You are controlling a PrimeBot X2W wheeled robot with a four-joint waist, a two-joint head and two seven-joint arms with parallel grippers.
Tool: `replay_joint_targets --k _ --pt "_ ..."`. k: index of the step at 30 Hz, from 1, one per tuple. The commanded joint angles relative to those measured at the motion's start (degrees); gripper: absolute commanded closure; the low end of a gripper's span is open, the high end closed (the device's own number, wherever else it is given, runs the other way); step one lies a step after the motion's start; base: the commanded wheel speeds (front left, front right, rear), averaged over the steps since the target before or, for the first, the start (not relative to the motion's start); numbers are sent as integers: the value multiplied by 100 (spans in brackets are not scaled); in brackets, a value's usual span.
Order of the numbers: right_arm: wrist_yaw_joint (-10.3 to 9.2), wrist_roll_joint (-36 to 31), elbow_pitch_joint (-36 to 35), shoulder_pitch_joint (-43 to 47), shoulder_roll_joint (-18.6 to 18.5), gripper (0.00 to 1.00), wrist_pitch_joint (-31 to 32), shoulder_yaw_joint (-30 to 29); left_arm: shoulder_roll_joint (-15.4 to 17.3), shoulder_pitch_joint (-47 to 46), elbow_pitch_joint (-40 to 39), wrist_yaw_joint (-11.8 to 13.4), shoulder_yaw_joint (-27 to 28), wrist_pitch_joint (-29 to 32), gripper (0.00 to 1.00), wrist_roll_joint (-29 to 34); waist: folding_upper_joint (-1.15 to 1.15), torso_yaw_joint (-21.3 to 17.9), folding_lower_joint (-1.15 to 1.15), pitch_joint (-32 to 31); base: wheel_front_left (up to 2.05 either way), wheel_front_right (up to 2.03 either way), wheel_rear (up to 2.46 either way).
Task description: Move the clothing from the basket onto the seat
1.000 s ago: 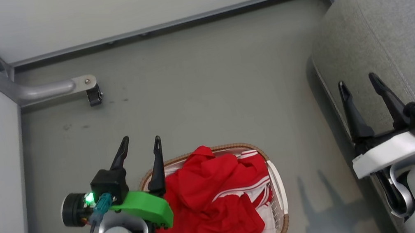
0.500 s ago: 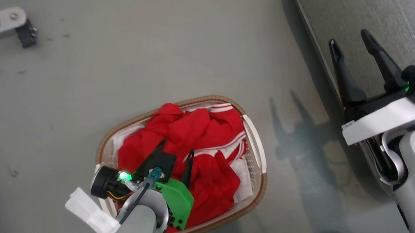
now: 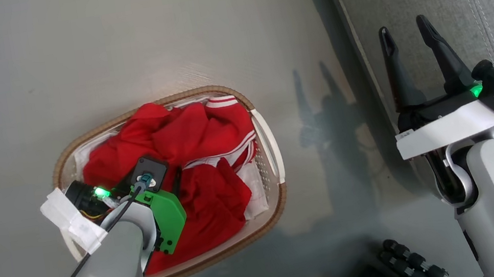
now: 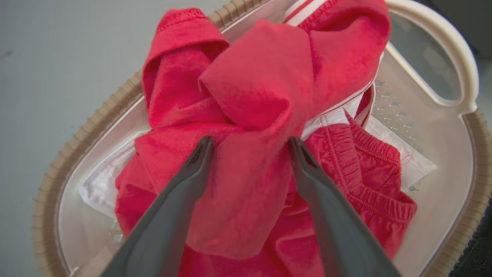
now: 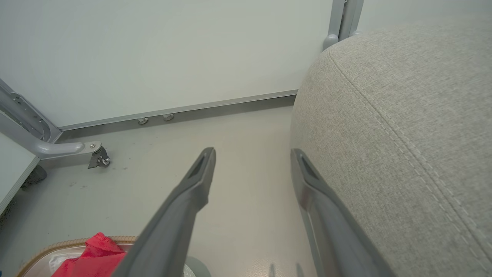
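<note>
Left gripper (image 4: 250,143) now lowered into oval cream plastic basket (image 3: 192,91) | jaws wide astride soft red clothing (image 4: 261,77) | grasp next | right gripper (image 3: 402,24) agape, idle

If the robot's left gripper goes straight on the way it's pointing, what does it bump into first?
The red clothing. The open left gripper points down into the basket, and a bunched fold lies right between its fingers, probably almost touching.
</note>
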Motion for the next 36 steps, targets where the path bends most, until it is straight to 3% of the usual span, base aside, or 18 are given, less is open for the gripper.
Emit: replay_joint_targets --k 1,4,5,7,9,17,23,36 --pt "-2 72 -21 -80 -15 0 -26 27 89 -140 106 -14 -10 -14 0 -19 0 -220 0 224 0 0 0" --pt "-2 115 -7 -86 -15 0 -26 72 62 -159 295 -14 96 27 0 -202 0 -264 0 257 0 0 0" --pt "-2 117 -2 -93 -16 0 -26 87 48 -172 342 -14 131 13 18 -250 0 -274 0 257 0 0 0" --pt "-2 125 9 -102 -16 0 -26 99 12 -155 382 -14 181 -33 73 -349 0 -272 0 232 0 0 0" --pt "-2 105 19 -88 -15 0 -26 90 -31 -113 384 -14 205 -83 100 -457 0 -246 0 173 0 0 0" --pt "-2 -25 149 112 -17 0 -26 139 -147 304 13 -14 222 -259 100 -1067 0 -44 0 -375 0 0 0" --pt "-2 -176 268 352 -18 0 -26 123 7 680 -504 -14 82 -308 100 -1315 0 127 0 -1015 0 0 0" --pt "-2 -444 567 1117 -19 0 -26 -41 462 1575 -2581 22 476 -299 100 -984 0 463 0 -2587 0 0 0"
